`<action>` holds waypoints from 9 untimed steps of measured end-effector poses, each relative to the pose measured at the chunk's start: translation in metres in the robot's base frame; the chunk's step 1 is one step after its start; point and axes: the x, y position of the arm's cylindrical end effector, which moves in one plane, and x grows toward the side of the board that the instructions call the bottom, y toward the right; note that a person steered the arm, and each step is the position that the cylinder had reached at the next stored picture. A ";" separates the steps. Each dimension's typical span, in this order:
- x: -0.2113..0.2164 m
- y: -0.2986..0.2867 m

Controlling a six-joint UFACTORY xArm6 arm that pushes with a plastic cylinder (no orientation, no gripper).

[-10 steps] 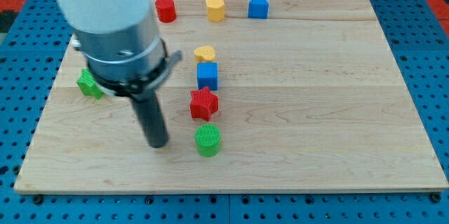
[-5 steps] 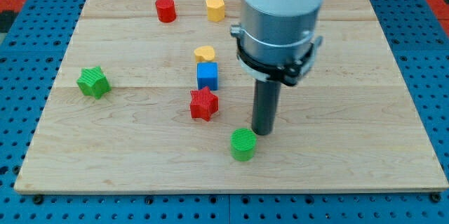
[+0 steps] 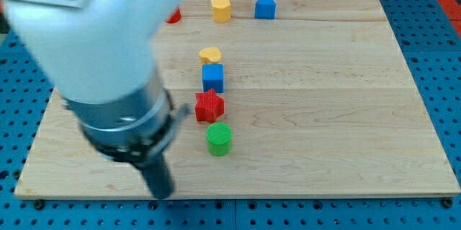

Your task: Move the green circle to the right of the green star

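Observation:
The green circle (image 3: pixel 218 138) stands on the wooden board (image 3: pixel 324 115) just below the red star (image 3: pixel 209 106), near the view's middle. The green star is hidden behind my arm at the view's left. My tip (image 3: pixel 161 192) is near the board's bottom edge, to the left of and below the green circle, not touching it.
A blue cube (image 3: pixel 212 78) and a yellow block (image 3: pixel 209 55) sit above the red star in a column. A yellow hexagon (image 3: pixel 220 8) and a blue house-shaped block (image 3: pixel 265 6) are at the view's top. A red cylinder (image 3: pixel 173 16) is partly hidden by my arm.
The arm swung from the board's left to its right and back to the bottom left. The green circle went right, then back left, and now sits just under the red star.

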 end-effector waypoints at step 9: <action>-0.061 -0.025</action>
